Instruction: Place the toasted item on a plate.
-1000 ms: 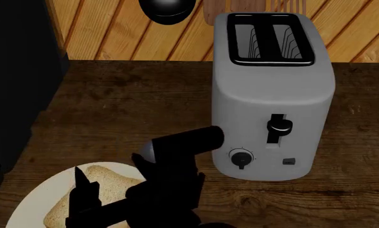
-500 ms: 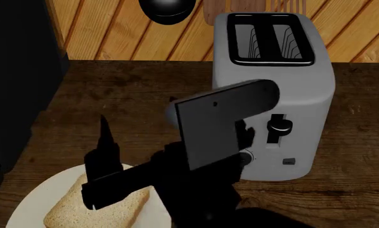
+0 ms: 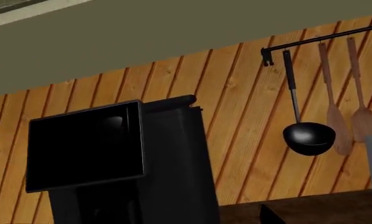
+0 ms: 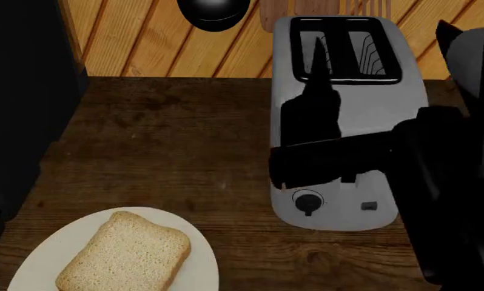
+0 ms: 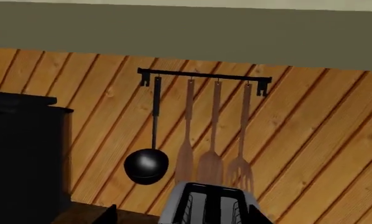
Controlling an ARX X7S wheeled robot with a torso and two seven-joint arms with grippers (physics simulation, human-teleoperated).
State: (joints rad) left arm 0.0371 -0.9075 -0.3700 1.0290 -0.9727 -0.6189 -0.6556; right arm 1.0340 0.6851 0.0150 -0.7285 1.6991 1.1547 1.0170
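Observation:
The toasted item (image 4: 125, 254), a tan bread slice with a darker crust, lies flat on the cream-white plate (image 4: 198, 276) at the counter's near left. Nothing touches it. My right gripper (image 5: 184, 215) is lifted well off to the right, in front of the toaster. Its two dark tips stand wide apart with nothing between them, so it is open. In the head view one of its fingers (image 4: 315, 66) points up across the toaster's slots. The left wrist view shows only a dark sliver at its lower edge, so the left gripper's state is unclear.
A grey two-slot toaster (image 4: 347, 121) stands at the back right, both slots without bread. A tall black appliance (image 3: 173, 163) fills the left side. A ladle (image 5: 147, 165) and wooden utensils (image 5: 214, 158) hang on a wall rail (image 5: 202, 74). Dark wood counter (image 4: 161, 139) lies between.
The right arm has lifted away from the plate and swung up and to the right, in front of the toaster. The bread stays lying on the plate, now uncovered.

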